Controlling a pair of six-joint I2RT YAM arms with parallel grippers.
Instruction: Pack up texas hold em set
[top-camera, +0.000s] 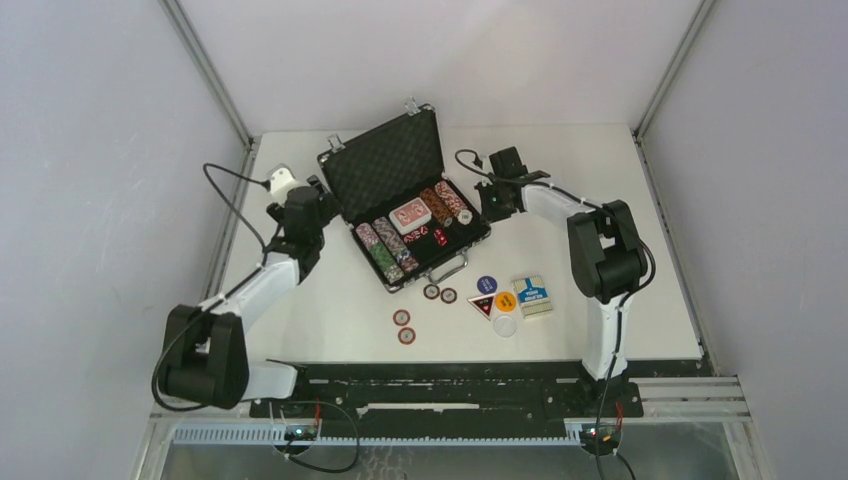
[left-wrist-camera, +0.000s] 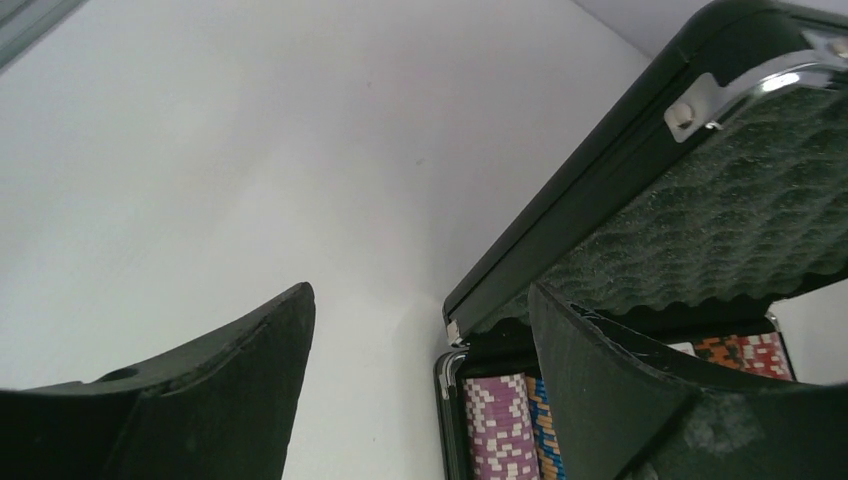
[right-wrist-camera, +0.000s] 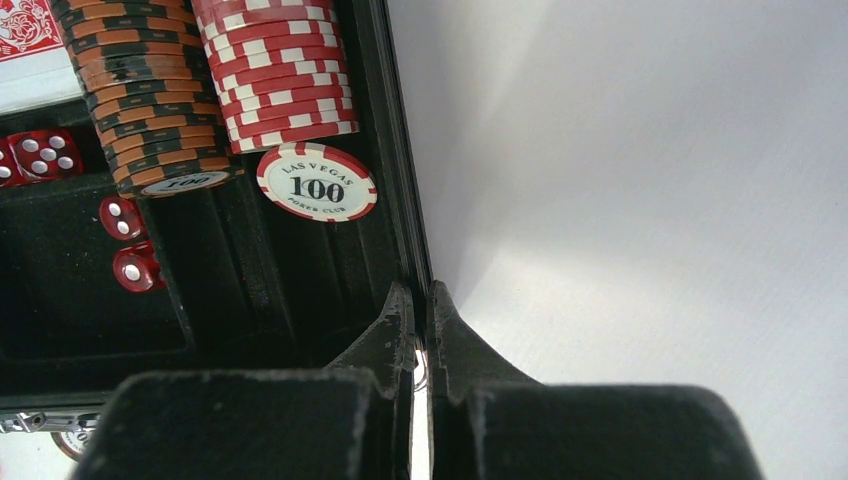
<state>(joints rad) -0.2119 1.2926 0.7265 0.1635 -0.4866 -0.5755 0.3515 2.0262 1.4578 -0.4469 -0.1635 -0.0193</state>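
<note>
Case (top-camera: 385, 165) open at mid-back of bench (top-camera: 330, 300), lid up, chip rows (top-camera: 385, 250), red deck (top-camera: 410, 214), dice (top-camera: 440, 237) inside; loose chips (top-camera: 402, 318), dealer buttons (top-camera: 487, 285), blue deck (top-camera: 533, 296) in front; left fingers (left-wrist-camera: 230, 400) apart by lid's left corner; right fingers (right-wrist-camera: 385, 345) pressed together at right wall.

White links (top-camera: 262, 285), black joints (top-camera: 210, 362), looping black cables (top-camera: 218, 190), dark tool fingers (left-wrist-camera: 600, 380)
</note>
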